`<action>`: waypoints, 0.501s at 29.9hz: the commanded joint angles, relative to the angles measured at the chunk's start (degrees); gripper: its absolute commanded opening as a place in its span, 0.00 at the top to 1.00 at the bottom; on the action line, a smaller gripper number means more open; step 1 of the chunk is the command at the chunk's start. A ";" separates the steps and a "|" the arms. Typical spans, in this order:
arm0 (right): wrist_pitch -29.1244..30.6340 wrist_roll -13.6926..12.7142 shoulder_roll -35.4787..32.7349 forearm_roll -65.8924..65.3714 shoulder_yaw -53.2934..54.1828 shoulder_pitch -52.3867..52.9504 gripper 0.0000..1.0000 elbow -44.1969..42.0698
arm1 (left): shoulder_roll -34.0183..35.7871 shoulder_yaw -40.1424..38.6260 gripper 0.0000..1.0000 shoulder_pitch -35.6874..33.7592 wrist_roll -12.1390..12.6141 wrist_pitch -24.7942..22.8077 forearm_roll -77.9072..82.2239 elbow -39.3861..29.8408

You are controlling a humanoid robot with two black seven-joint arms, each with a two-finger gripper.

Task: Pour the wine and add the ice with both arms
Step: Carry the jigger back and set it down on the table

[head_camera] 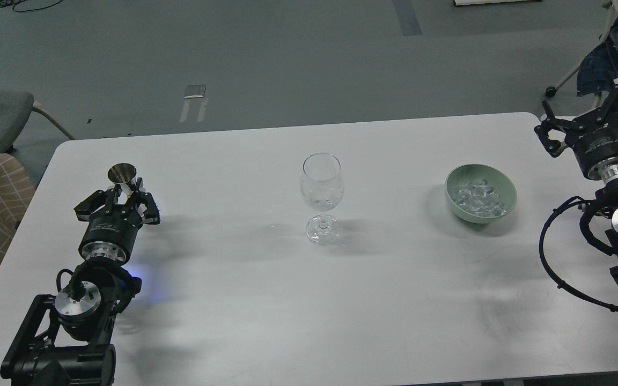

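Head view: wine glass (322, 198) stands upright mid-table, w/ some glints low in the bowl; can't tell if that's wine or just reflections. Nothing solid visible inside, so ice prob. not added yet.

Left pincer (126, 197) sits at the left side of the table (234, 300), fingers closed around the stem of a small metal measuring cup (122, 175), cup upright, mouth up, well apart from the glass. Contents of cup not readable.

Ice (479, 197) is piled in a green bowl (505, 185) right of the glass, looks untouched.

Right pincer (585, 118) hangs at the table's far right edge, fingers spread apart, holding nothing, near the bowl but not over it.

Judgement: early stage. Cup is gripped; the pour looks either not done or only barely, and the ice transfer is all left.
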 commanded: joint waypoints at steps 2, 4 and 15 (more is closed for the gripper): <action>0.00 -0.09 0.17 -0.03 0.00 0.09 0.00 -0.01 | 0.03 0.08 0.48 -0.79 -0.06 -0.02 0.07 0.78; 0.00 0.00 0.08 -0.03 0.00 0.09 0.00 0.08 | 0.03 0.08 0.46 -0.79 -0.06 0.07 0.16 1.04; 0.00 0.00 0.08 0.06 0.00 0.00 0.00 0.08 | 0.03 0.17 0.42 -1.41 0.03 0.07 0.42 0.96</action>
